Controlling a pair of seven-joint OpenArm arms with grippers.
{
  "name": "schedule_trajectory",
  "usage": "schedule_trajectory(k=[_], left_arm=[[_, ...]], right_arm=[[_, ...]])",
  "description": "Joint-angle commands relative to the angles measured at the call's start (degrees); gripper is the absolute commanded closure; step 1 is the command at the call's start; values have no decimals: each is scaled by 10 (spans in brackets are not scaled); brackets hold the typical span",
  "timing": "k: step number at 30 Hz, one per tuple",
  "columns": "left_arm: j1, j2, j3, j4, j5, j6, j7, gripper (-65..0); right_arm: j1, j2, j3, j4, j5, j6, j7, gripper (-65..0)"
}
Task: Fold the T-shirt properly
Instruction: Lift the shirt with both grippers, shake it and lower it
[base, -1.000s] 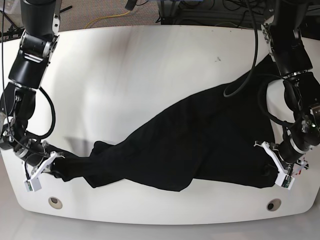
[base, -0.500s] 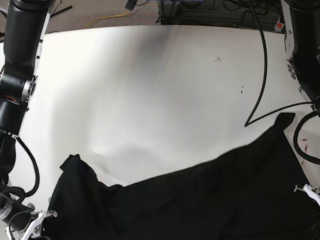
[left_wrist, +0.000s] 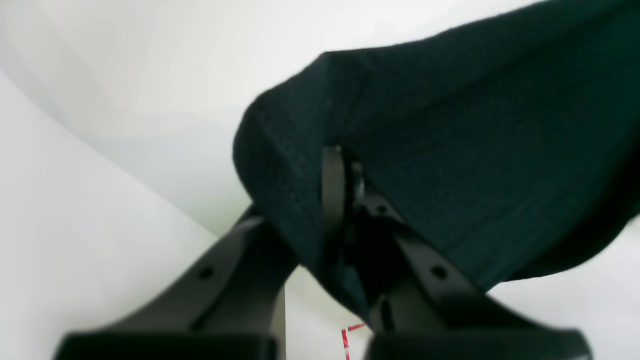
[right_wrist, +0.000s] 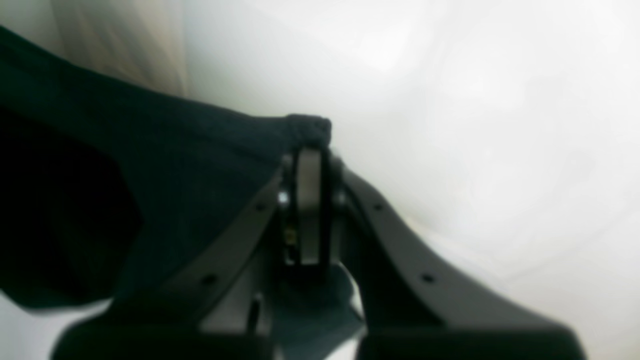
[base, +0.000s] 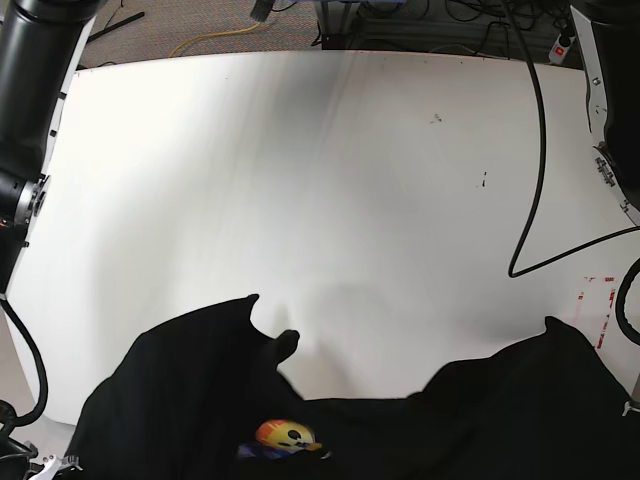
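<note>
Both arms' fingers (left_wrist: 332, 190) (right_wrist: 310, 200) are pinching the T-shirt (base: 400, 430); they should be spreading it evenly, flat over the surface (base: 300, 180).

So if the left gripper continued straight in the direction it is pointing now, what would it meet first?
The left gripper is shut on the black T-shirt, so fabric already lies right ahead. Past that fold, probably the white table, though blur makes depth uncertain.

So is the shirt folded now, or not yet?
Not yet. The shirt hangs bunched and lifted at the near table edge, both grippers shut on it.
</note>
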Motion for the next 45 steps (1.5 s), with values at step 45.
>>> schedule_trajectory(k=[45], left_arm=[[-56, -58, 14, -41, 15, 6, -10, -3]], right_arm=[[113, 45, -111, -39, -15, -8, 10, 0]])
